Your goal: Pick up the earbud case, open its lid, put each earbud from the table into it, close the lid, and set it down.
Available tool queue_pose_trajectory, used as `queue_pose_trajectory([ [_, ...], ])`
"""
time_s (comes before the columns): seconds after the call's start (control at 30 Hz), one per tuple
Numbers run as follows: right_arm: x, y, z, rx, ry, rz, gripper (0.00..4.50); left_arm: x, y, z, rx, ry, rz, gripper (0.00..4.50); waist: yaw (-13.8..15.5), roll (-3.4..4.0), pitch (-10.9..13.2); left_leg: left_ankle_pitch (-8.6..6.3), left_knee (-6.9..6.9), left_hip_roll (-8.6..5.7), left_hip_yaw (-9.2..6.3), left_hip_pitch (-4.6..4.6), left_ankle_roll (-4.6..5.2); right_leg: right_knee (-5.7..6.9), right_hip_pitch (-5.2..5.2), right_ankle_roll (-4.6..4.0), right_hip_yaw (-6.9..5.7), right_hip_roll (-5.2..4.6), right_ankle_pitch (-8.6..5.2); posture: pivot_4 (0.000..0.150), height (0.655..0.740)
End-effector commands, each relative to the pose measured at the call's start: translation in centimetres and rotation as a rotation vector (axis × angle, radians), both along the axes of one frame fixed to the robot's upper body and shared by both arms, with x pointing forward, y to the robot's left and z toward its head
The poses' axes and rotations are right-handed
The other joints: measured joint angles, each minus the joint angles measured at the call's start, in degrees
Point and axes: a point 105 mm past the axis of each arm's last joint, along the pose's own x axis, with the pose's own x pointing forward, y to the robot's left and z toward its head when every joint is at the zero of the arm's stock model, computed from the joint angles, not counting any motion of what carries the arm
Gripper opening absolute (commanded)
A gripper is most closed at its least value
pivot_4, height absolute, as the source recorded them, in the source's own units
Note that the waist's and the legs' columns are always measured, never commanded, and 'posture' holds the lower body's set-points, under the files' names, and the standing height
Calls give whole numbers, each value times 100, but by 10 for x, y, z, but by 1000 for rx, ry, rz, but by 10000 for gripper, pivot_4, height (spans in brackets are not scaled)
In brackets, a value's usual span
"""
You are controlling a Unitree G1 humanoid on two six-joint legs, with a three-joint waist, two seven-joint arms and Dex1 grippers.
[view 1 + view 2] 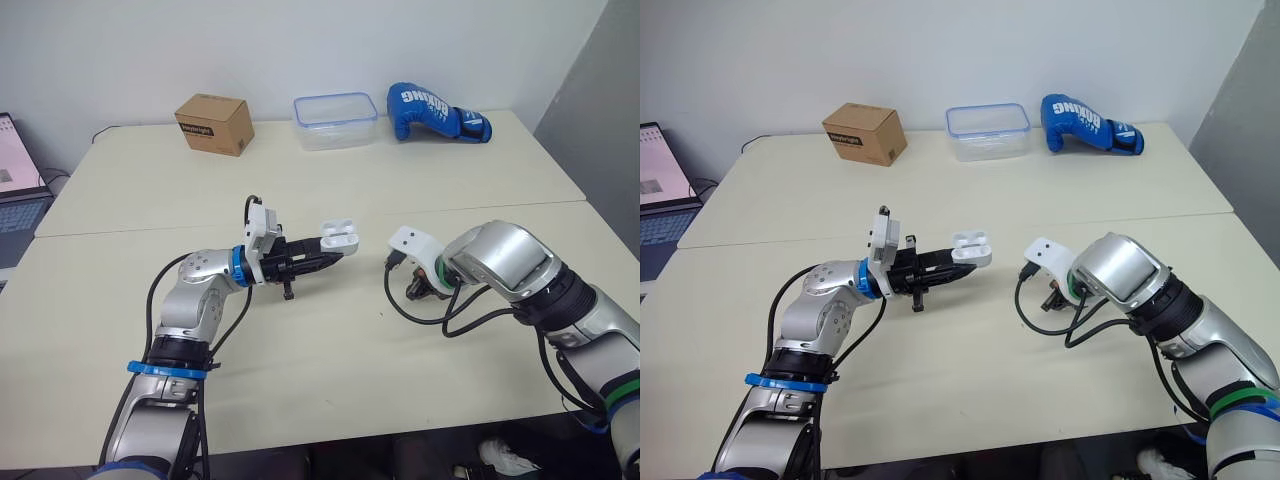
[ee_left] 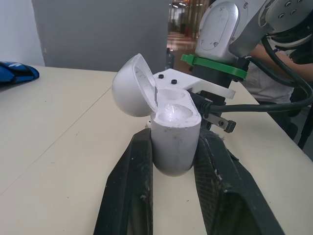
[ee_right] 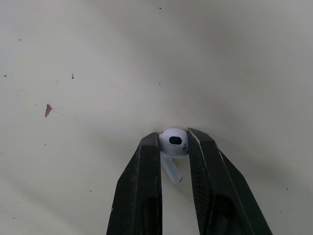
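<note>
Left claw (image 1: pixel 326 256): I see it gripping the open earbud case (image 1: pixel 338 235).
Right claw (image 3: pixel 173 138): pinching an earbud (image 3: pixel 171 147) by the surface (image 3: pixel 73 49).
Far edge: box (image 1: pixel 214 123), container (image 1: pixel 335 121), glove (image 1: pixel 436 112).

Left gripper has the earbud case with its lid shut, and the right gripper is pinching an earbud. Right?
No, the lid is open, tipped back off the earbud case, as the left wrist view shows. The left gripper does hold it, and the right gripper is pinching an earbud.
</note>
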Motion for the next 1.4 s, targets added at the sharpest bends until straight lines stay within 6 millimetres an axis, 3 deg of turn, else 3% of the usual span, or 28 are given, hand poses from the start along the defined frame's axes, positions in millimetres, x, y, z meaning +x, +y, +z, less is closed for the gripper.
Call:
queue_pose_trajectory([
  [0.03,-1,0,7,-4,-30,48,3976,-2,-1,7,-3,-41,-4,7663,0,0,0,0,0,0,0,0,0,0,0,0,0,0,0,1500,7307],
  [0.2,-4,-11,24,-38,-80,272,3976,-3,-1,6,2,-42,-7,7663,20,0,0,0,1,-3,-2,-8,1,-8,-2,2,-3,-1,1,1500,7307],
  [0.4,-19,-45,17,-172,-7,538,3976,-3,-1,6,7,-43,-9,7663,-6,0,0,-1,0,1,1,-10,2,-11,-1,4,-8,1,1,1500,7307],
  [0.73,-25,-79,-6,-295,95,698,3976,-6,4,4,12,-41,-2,7663,15,0,0,-1,3,2,2,-10,1,-12,1,5,-7,1,1,1500,7307],
  [1.0,-25,-85,-11,-316,100,716,3976,-6,6,3,16,-39,3,7663,61,-4,-2,-1,8,2,1,-5,1,-13,12,8,-8,1,4,1500,7307],
  [1.23,-26,-80,-3,-331,64,741,26993,-6,6,2,19,-37,0,7663,116,-3,-2,-1,9,1,2,-4,1,-13,11,7,-7,2,5,1500,7307],
  [1.4,-27,-76,2,-373,44,750,26993,-4,5,3,18,-38,-2,7663,116,-3,-2,-1,8,2,3,-6,1,-12,7,7,-6,2,6,1500,7307],
])
